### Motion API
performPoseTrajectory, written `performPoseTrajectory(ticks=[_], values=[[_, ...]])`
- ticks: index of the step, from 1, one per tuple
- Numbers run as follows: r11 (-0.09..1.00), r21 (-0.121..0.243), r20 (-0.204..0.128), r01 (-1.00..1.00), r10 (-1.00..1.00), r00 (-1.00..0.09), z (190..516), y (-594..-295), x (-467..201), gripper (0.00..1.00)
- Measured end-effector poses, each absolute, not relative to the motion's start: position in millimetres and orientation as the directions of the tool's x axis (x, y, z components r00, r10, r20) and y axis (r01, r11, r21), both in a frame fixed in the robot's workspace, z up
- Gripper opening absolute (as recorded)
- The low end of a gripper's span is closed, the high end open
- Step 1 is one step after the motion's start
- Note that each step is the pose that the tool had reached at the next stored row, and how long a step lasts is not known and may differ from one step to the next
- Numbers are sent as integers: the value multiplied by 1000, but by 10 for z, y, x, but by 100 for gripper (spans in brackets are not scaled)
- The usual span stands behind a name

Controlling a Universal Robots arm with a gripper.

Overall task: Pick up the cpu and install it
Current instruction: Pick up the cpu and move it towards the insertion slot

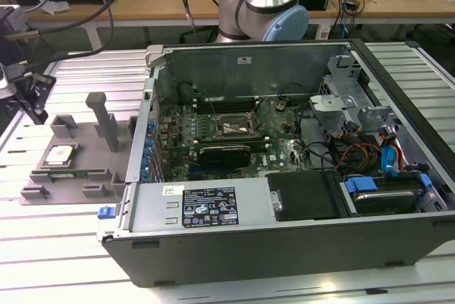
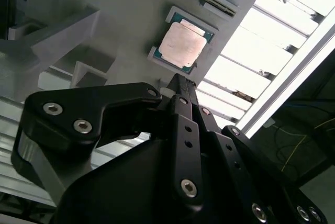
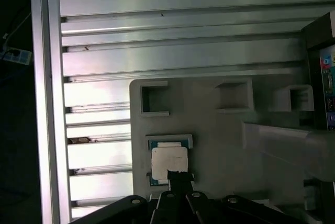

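Progress: as I read it, nothing of the pick-up is done. The cpu [image 1: 60, 155], a small flat square chip with a shiny silver metal top and a pale rim, lies in its holder, so both the lift and the install are left.

Cpu location: seated flat in a square nest of the grey plastic fixture tray [image 1: 92, 155]. In the exterior view that tray sits at about nine o'clock from the open computer case [image 1: 284, 247], just beside its wall.

End effector: the black two-finger gripper [image 2: 180, 84] hangs well above the chip [image 2: 182, 46]. In both wrist views I see its fingers pinched together with nothing between them. The tips do not touch the chip's edge.

Tray contents: the cpu [image 3: 169, 162] fills one nest. Three open-sided square pockets [image 3: 154, 98] on the same tray [image 3: 209, 130] look empty to me.

Case contents: the black rectangular metal socket frame [image 1: 229, 128] sits near the middle of the green motherboard. The long black expansion card [image 1: 224, 153] lies at six o'clock from it, just beside. From here I cannot make out whether the frame is latched.

Support: tray and case both rest on the ribbed aluminium table [image 1: 71, 261].
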State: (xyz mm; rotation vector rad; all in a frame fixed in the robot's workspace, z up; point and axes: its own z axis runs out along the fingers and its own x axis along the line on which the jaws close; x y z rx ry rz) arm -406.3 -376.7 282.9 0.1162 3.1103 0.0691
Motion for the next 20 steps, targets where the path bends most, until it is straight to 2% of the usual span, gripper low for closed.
performPoseTrajectory(ticks=[20], values=[[997, 45, -26, 64, 65, -998, 2332, -3799, -4064, 11]])
